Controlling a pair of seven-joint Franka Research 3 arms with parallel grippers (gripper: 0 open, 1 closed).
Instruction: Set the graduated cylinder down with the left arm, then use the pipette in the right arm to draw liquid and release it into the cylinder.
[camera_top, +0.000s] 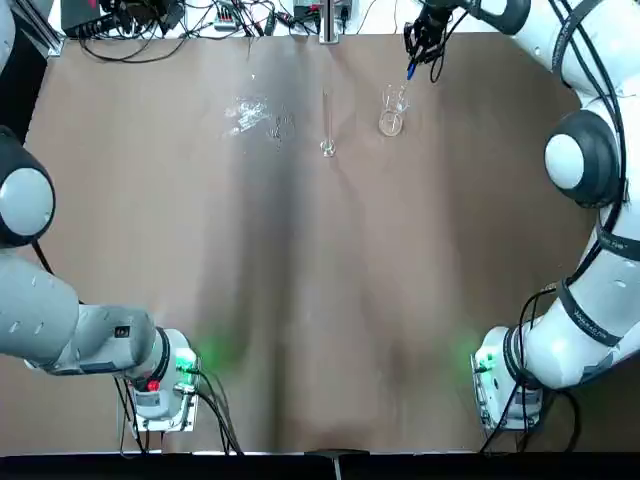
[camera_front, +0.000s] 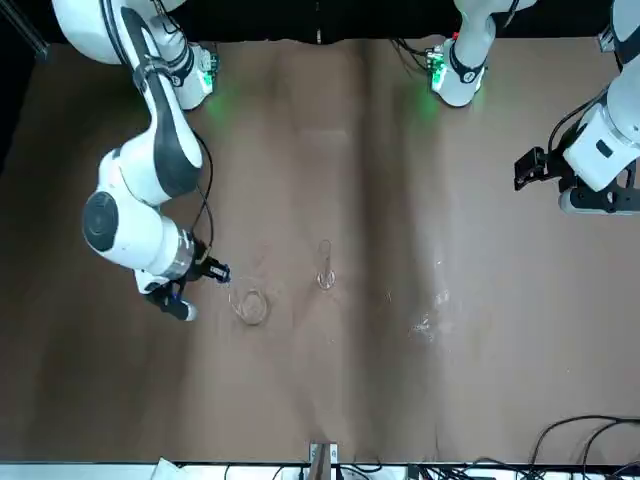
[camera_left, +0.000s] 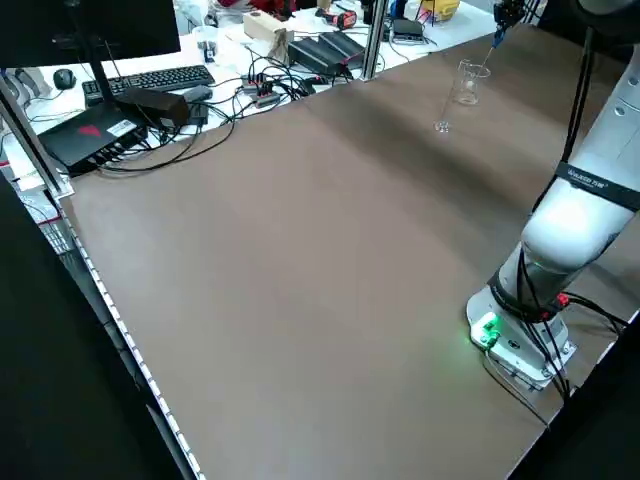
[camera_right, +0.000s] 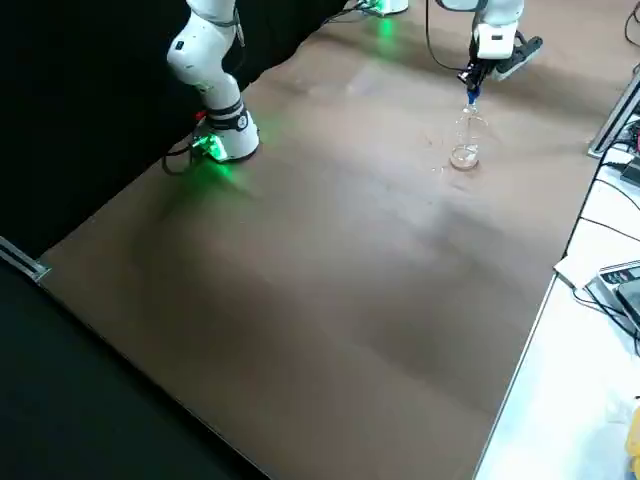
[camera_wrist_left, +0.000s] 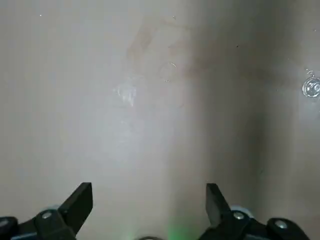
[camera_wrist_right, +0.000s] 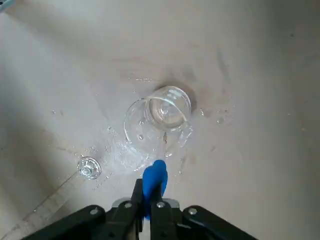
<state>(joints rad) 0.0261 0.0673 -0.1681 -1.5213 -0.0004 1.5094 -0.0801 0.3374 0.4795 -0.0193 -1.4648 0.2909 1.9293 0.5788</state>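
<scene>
Graduated cylinder (camera_top: 327, 125): tall, very slim clear glass tube on a small flared foot, standing upright on the brown table (camera_top: 320, 300), far side near the middle. From the right wrist camera only its round foot (camera_wrist_right: 88, 168) reads clearly. Contents cannot be told.

Pipette (camera_top: 409, 70): thin clear tube with a bright blue bulb (camera_wrist_right: 154, 179). Right gripper (camera_top: 424, 40) is closed on it, fingers pinching the bulb, tube pointing down over the beaker (camera_top: 391, 112). Whether the tip reaches inside the beaker cannot be told.

Beaker: short, wide, clear, upright, just beside the cylinder toward the robot's right, not touching it. Droplets cling to its glass and a wet patch spreads on the table around its base. Liquid level inside cannot be told.

Jumble of small clear glassware (camera_top: 250, 112) lies on the table to the cylinder's other side, apart from it.

Left gripper (camera_wrist_left: 149, 207) hovers high over bare table, fingers spread wide, holding nothing, well apart from the cylinder. Left arm (camera_top: 60, 320) sits back near its base.
</scene>
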